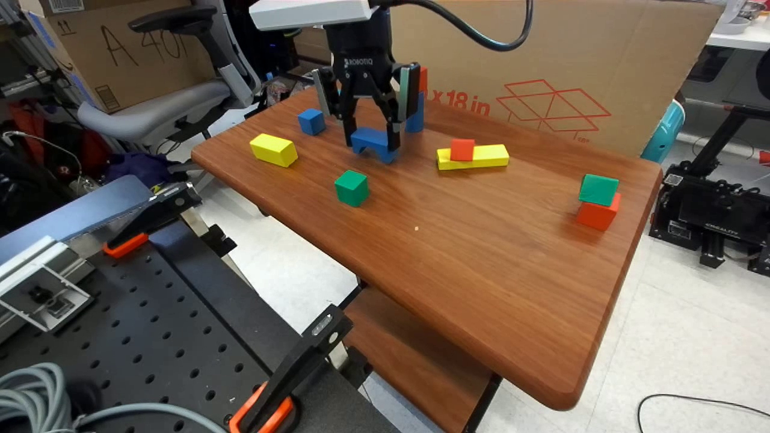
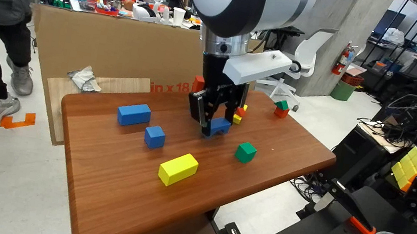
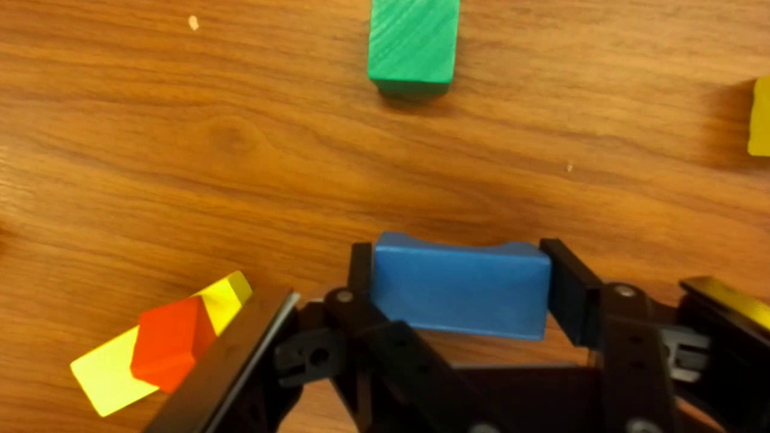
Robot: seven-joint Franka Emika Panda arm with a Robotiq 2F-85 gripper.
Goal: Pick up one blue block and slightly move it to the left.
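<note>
A blue block with an arched underside sits between my fingertips; it also shows in an exterior view and in the wrist view. My gripper points down and is shut on this arch block at its two ends. The block is at or just above the table; I cannot tell whether it touches. A longer, chunky blue block lies on the table in an exterior view, well away from the gripper. A small blue cube is near it. An upright blue block stands behind the gripper.
On the wooden table are a green cube, a yellow block, a long yellow block bearing a red cube, and a green block stacked on a red one. Cardboard borders one side.
</note>
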